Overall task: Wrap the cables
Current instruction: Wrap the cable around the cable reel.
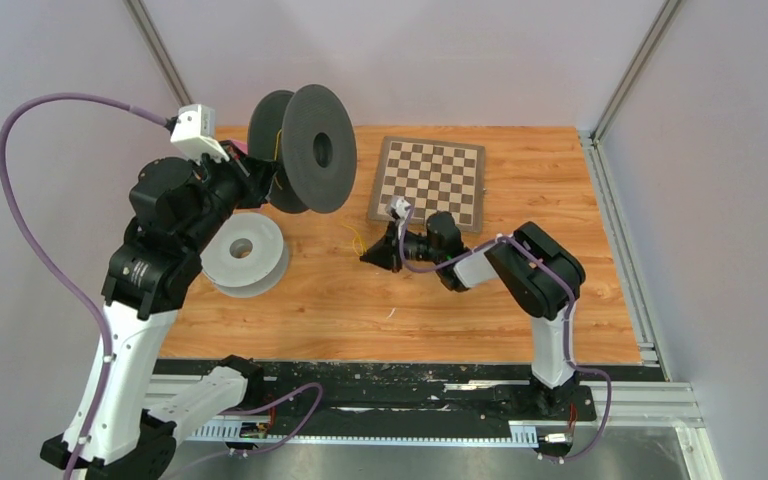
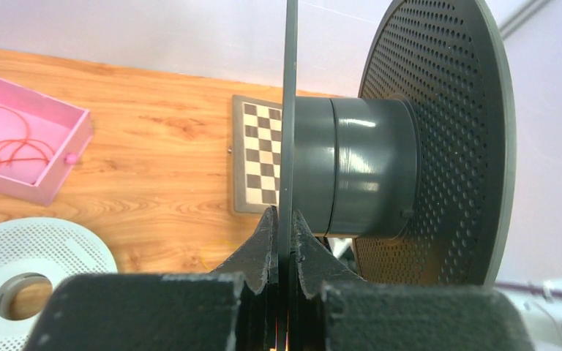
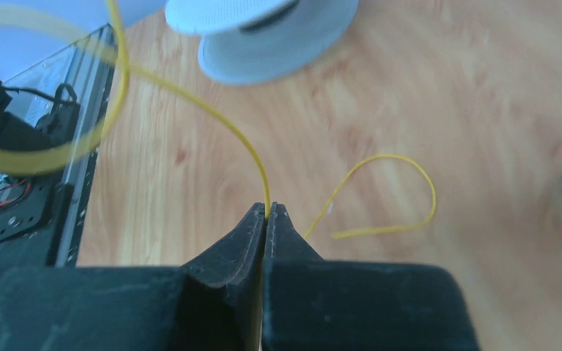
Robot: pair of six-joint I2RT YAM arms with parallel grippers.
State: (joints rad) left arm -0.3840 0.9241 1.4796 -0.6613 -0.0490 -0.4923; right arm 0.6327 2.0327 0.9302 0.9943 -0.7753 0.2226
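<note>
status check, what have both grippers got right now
Left gripper shut on dark spool flange. Right gripper shut on yellow cable, loose tail on table. Red cable lies in pink box. White spool lies nearby, not in the way.

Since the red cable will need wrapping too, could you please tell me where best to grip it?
Probably from straight above, pinching the red cable where its strands bunch mid-box: it lies in loose loops inside the pink box, whose walls block a sideways approach.
</note>
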